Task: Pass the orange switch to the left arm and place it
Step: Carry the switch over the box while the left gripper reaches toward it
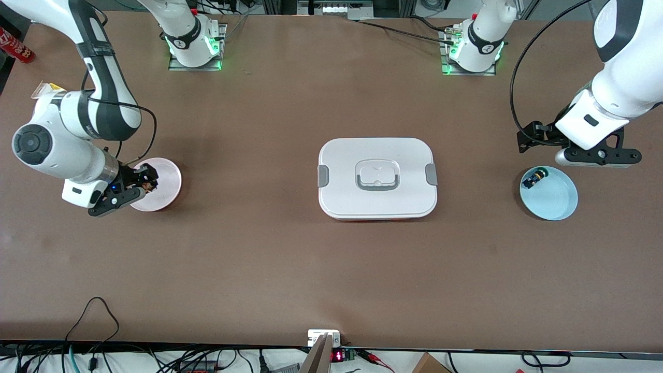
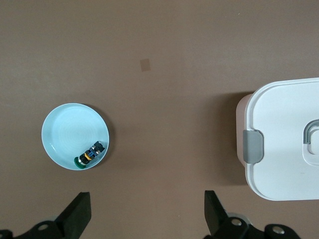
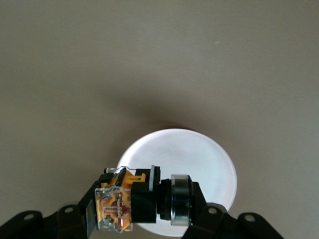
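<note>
brown table [image 1: 259, 248] seen from a high front camera, robot bases along the top edge, cables along the bottom edge. at the left of the frame, the right gripper [image 1: 142, 182] has its jaws pressed onto the orange switch [image 1: 149, 183], which is held in the air over the pink plate [image 1: 167, 181]; in the right wrist view the orange switch [image 3: 142, 201] lies crosswise between the fingers above the plate [image 3: 199, 154]. at the right of the frame, the left gripper [image 1: 595, 155] hangs with its jaws spread wide and nothing between them, above the table just at the upper edge of the light blue plate [image 1: 557, 199]. a small black switch [image 1: 533, 178] with blue and yellow-green parts rests in that plate near its rim. at frame centre, the white box [image 1: 377, 178] sits lid on, well apart from both plates. in the left wrist view the spread fingers [image 2: 77, 216] show along the bottom edge, with the blue plate [image 2: 65, 132] and a corner of the box [image 2: 284, 139] above them in the frame.
</note>
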`<state>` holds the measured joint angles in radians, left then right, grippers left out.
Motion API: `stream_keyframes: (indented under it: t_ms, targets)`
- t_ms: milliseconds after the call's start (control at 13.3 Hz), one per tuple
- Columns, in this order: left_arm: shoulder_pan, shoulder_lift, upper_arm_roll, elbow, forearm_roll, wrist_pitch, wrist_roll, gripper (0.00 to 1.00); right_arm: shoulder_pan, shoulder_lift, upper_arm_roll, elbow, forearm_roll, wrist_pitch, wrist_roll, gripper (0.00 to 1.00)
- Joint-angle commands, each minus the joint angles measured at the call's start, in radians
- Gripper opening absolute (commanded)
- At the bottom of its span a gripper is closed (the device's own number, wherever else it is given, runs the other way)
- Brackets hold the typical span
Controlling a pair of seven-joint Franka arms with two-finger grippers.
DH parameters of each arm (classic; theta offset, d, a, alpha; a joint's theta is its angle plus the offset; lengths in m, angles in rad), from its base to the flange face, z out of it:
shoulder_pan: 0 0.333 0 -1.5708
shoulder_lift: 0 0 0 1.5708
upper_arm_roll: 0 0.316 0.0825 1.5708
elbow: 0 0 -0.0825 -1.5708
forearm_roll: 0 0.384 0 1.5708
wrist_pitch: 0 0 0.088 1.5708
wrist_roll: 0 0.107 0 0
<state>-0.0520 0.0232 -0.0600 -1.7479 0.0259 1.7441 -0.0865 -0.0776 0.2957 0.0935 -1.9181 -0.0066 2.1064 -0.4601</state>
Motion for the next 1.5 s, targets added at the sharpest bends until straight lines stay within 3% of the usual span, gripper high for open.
stream_keyframes:
  t_ms: [0,375,600,1275,1425]
  targets:
    - [0.000,0.007,-0.003,0.027,-0.011,-0.023,-0.006,1.00,-0.005,-0.021,0.028,0.062,0.057,-0.107,-0.063,0.20]
    - [0.001,0.007,-0.003,0.027,-0.012,-0.040,-0.007,1.00,-0.002,-0.041,0.054,0.142,0.071,-0.198,-0.312,0.20]
    - [0.001,0.007,-0.003,0.027,-0.033,-0.044,-0.010,1.00,-0.002,-0.052,0.052,0.140,0.154,-0.262,-0.512,0.20]
    - [-0.003,0.009,-0.003,0.038,-0.052,-0.081,-0.004,1.00,0.074,-0.090,0.061,0.154,0.515,-0.253,-0.874,0.20]
    - [0.009,0.009,-0.001,0.041,-0.154,-0.128,-0.013,1.00,0.096,-0.098,0.061,0.154,0.598,-0.255,-0.916,0.20]
